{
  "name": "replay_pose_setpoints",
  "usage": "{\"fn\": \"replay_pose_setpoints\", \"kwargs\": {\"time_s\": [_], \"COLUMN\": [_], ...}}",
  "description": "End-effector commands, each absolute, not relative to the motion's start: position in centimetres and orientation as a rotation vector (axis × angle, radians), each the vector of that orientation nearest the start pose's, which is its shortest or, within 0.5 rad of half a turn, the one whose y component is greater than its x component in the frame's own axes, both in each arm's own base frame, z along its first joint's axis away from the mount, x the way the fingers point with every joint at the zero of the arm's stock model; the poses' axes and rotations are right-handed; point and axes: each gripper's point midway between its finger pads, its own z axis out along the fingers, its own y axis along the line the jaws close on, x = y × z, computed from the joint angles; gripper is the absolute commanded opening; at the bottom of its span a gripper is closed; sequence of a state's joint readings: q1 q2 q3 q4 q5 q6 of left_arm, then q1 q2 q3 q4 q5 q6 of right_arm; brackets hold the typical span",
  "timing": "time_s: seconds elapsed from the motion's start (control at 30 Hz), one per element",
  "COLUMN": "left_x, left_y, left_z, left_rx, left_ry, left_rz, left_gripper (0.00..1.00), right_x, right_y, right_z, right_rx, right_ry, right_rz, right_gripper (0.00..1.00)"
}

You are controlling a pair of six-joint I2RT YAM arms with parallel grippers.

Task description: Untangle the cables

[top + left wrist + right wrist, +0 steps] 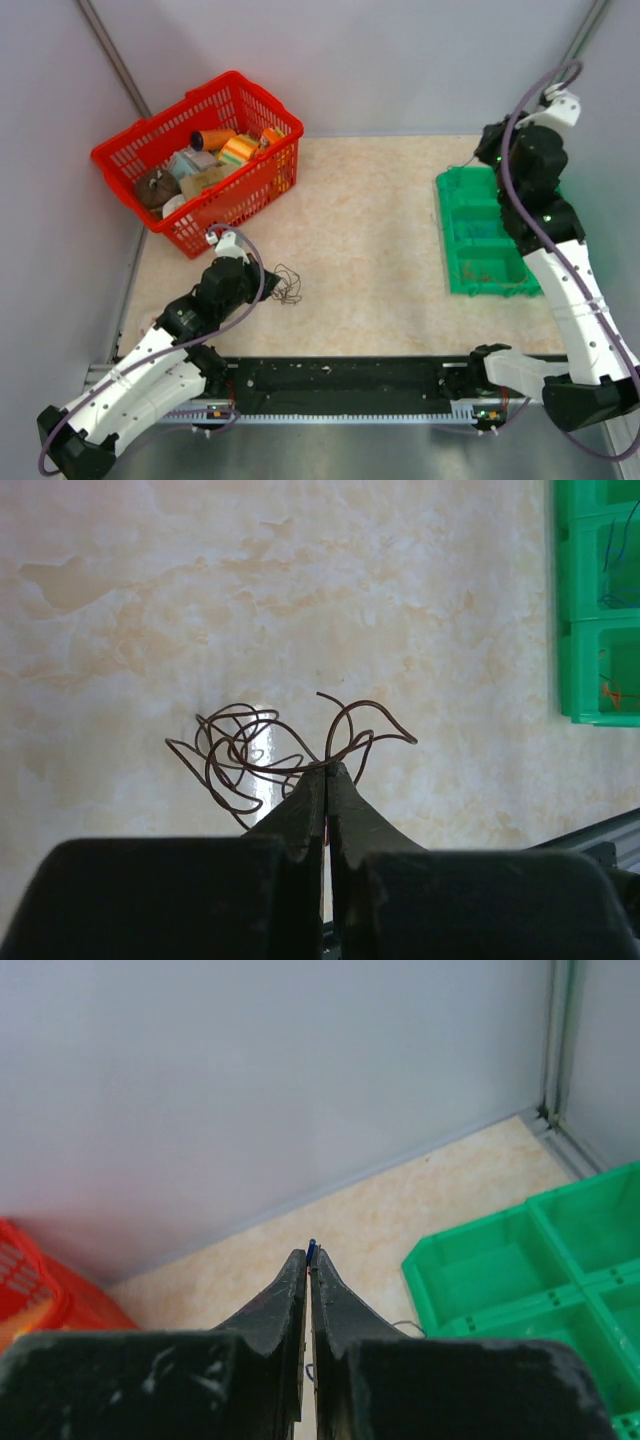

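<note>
Currently the cables (pixel 255 752), held above the counter (pixel 380 250) at lower left of the top view, fan out directly ahead of the left claw (pixel 328 772), pinched shut on one loop; the right claw (pixel 311 1256), closed on a blue strand (pixel 312 1245), hangs well apart at upper right.

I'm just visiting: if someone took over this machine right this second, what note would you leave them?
Left end effector: shut on the cable tangle, at its edge, raised above the table.
Right end effector: shut on a blue-tipped strand, raised beside the green tray.
Done: a few strands lie in the tray.
To do: the tangle is looped together; more strands need pulling out.
</note>
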State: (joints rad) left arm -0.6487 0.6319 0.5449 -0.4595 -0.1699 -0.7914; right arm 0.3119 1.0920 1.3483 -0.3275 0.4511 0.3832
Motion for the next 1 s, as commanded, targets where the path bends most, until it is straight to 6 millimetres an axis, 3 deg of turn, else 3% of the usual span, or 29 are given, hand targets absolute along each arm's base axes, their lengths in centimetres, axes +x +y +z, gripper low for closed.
{"fn": "replay_pose_setpoints", "kwargs": {"time_s": [0.0,0.13,0.2,0.37,0.57,0.7,0.83,0.97], "left_x": [20.3,19.4,18.8,18.3,18.6,18.9,19.2,19.4], "left_y": [-17.2,-18.4,-18.9,-18.9,-18.4,-18.5,-19.0,-19.5], "left_z": [15.8,14.4,14.0,13.6,13.8,13.7,13.8,14.1], "left_rx": [-0.279,-0.276,-0.272,-0.262,-0.268,-0.264,-0.258,-0.247], "left_ry": [2.126,2.153,2.178,2.21,2.19,2.194,2.206,2.22], "left_rz": [-0.826,-0.926,-0.965,-0.962,-0.933,-0.926,-0.928,-0.938], "left_gripper": [0.0,0.0,0.0,0.0,0.0,0.0,0.0,0.0], "right_x": [38.4,41.6,42.8,44.9,44.6,43.0,42.5,43.3], "right_y": [1.6,-0.8,-3.0,-4.5,-6.0,-9.3,-10.9,-11.3], "right_z": [47.0,47.9,48.3,45.6,41.6,39.5,39.3,41.1], "right_rx": [0.514,0.589,0.628,0.673,0.733,0.847,0.872,0.84], "right_ry": [1.413,1.381,1.355,1.396,1.423,1.417,1.403,1.385], "right_rz": [0.319,0.352,0.297,0.216,0.119,-0.086,-0.194,-0.209], "right_gripper": [0.0,0.0,0.0,0.0,0.0,0.0,0.0,0.0]}}
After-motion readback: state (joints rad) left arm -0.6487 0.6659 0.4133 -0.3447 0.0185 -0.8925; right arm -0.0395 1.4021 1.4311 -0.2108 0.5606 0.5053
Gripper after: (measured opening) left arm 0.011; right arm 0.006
